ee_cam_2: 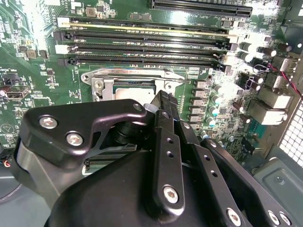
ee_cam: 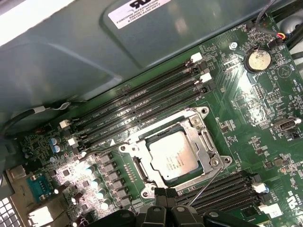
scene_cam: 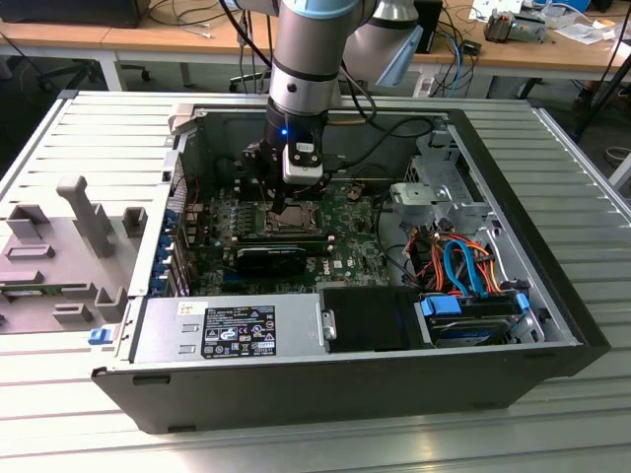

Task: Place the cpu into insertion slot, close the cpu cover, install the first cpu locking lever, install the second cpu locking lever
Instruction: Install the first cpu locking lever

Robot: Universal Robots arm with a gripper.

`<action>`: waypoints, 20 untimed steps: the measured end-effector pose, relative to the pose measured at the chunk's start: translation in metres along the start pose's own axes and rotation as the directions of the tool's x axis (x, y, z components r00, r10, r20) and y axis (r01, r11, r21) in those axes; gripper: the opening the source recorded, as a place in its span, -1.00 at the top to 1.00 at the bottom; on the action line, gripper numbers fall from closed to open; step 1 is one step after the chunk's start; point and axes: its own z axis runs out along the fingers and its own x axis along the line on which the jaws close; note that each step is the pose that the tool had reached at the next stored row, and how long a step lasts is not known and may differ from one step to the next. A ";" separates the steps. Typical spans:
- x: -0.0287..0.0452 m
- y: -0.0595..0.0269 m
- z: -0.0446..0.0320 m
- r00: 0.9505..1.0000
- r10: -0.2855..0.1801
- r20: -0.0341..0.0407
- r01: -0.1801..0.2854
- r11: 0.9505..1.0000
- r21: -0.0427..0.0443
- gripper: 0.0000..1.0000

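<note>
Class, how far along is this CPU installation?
Done: the square silvery-topped cpu sits in the insertion slot, with the silver metal frame cover down around it. In hand: the end effector is at the socket's edge by a thin wire lever. Left: that lever looks unlatched; the other's state is unclear.

Arm: silver-grey tube, light-blue joint caps, black cables alongside, blue LED at wrist. Hand: matte black plates, silver hex screws, small white module clipped on.
</note>
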 end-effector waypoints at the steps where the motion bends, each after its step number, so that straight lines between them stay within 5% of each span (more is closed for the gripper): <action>1: 0.0000 0.0000 0.0000 1.000 -0.001 0.000 0.001 1.000 0.000 0.79; 20: 0.0000 0.0000 0.0000 1.000 -0.029 0.003 0.029 1.000 0.003 0.79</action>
